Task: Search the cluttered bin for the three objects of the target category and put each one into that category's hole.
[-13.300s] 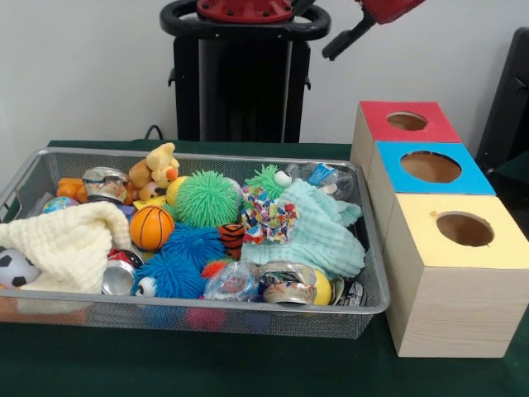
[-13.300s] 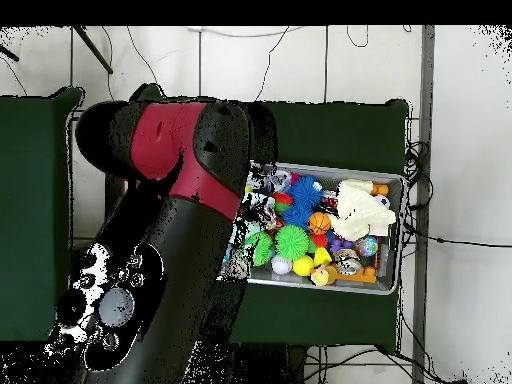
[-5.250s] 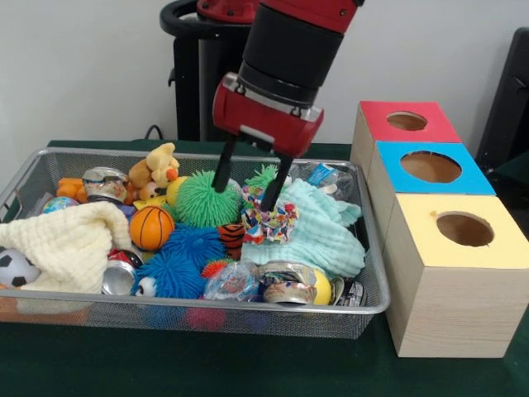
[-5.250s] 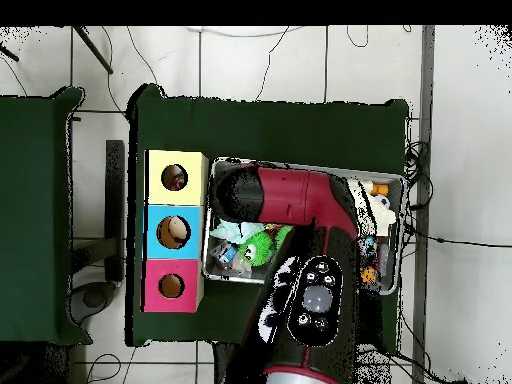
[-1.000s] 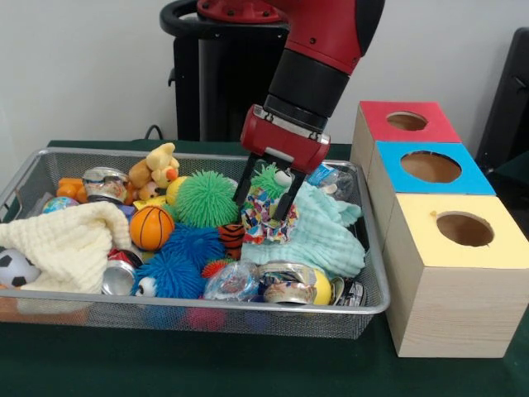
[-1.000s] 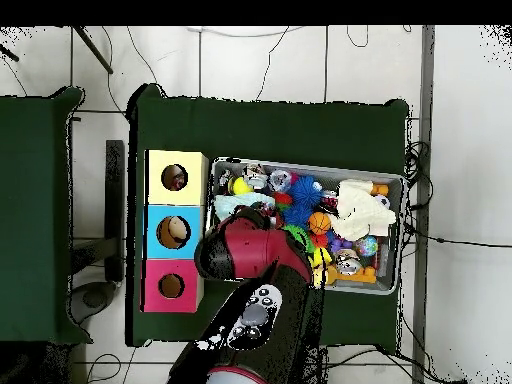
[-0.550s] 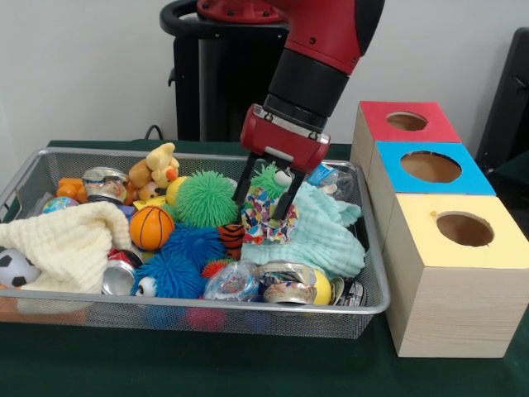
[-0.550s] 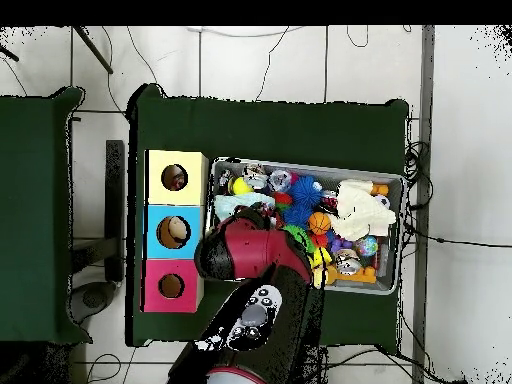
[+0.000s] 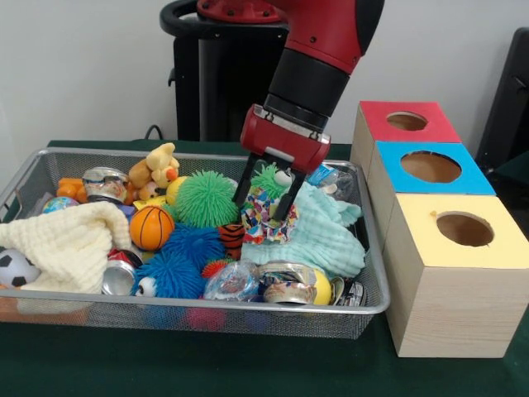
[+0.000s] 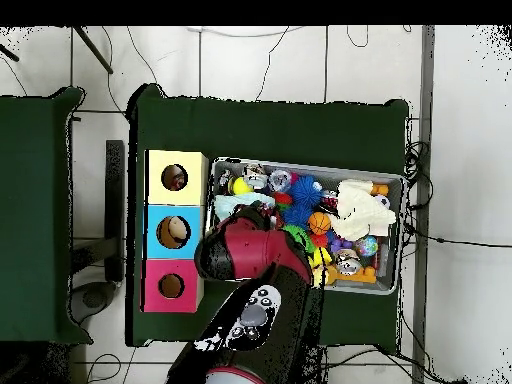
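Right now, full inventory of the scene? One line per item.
wire mesh bin: 1, silver, on the green table
boxes with holes: 3, red farthest, blue middle, yellow nearest, beside the bin
spiky balls: green and blue mid-bin, a smaller green one behind the gripper
basketball: 1, orange, left of centre
soccer ball: 1, black and white, left end
cloths: cream at left, mint at right
multicoloured patterned cloth: 1, centre
plush toy: 1, yellow-orange, back
crushed cans: several, one front centre
gripper: red and black, fingers either side of the patterned cloth
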Available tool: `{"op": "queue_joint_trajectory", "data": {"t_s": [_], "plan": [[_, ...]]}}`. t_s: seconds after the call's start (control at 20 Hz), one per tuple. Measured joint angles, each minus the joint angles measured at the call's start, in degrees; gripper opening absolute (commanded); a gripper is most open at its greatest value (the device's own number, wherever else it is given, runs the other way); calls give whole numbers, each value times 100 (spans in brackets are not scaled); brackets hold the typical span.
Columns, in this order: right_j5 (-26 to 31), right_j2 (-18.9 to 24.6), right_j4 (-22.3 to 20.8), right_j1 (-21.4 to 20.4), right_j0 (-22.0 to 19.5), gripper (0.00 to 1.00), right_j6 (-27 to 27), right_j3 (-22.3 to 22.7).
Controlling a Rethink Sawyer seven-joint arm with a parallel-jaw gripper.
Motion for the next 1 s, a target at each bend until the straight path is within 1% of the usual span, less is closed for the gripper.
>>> {"op": "queue_joint_trajectory", "data": {"t_s": [0.35,0.4,0.7,1.0], "plan": [[-5,0,1,22,-2,100,0,60],[-5,0,1,24,-2,0,0,130],[-5,0,1,38,-2,0,0,318],[-6,0,6,72,-2,0,0,339]]}}
